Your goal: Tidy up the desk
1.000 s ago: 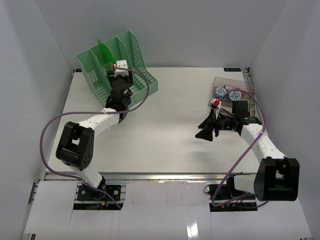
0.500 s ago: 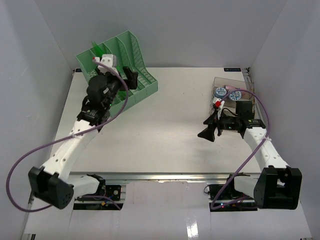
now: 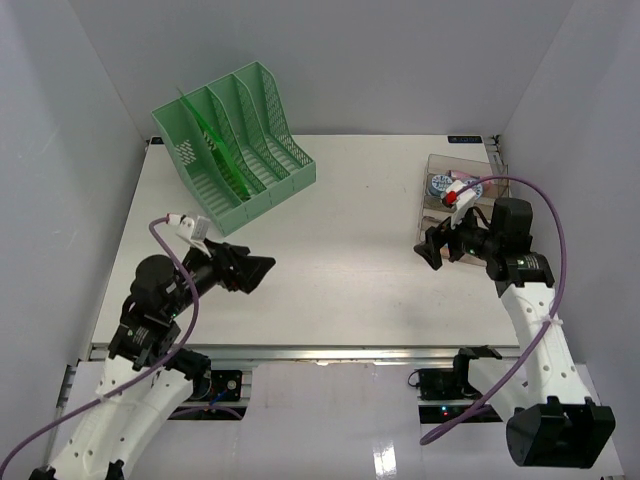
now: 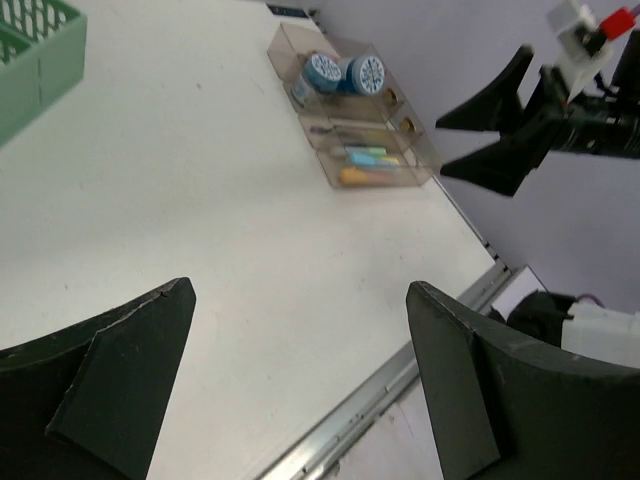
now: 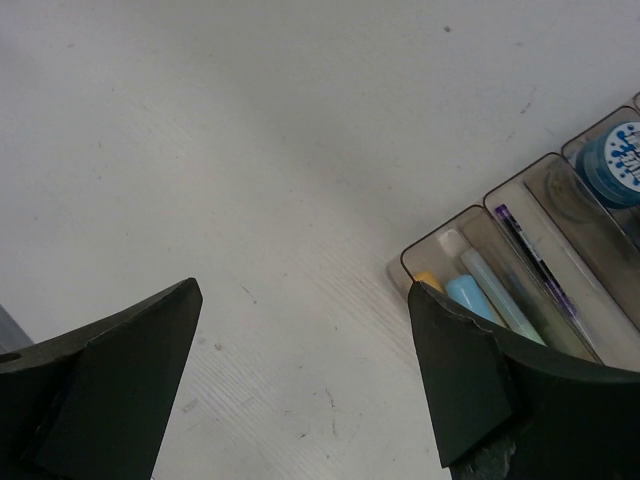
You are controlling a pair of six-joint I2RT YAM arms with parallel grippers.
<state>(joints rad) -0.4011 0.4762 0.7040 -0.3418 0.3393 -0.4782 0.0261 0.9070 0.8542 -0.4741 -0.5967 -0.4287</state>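
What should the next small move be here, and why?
Probably ease both arms back toward rest. The left end effector and the right end effector hang open and empty above the desk, and no loose item shows on it. The pens and tape rolls lie in the clear organizer, and the green file rack stands at the far left.

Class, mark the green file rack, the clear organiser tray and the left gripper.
green file rack [image 3: 290,152], top external view, mesh right side wall
clear organiser tray [image 3: 456,165], top external view, bare far end
left gripper [image 3: 258,274], top external view, midway between fingertips
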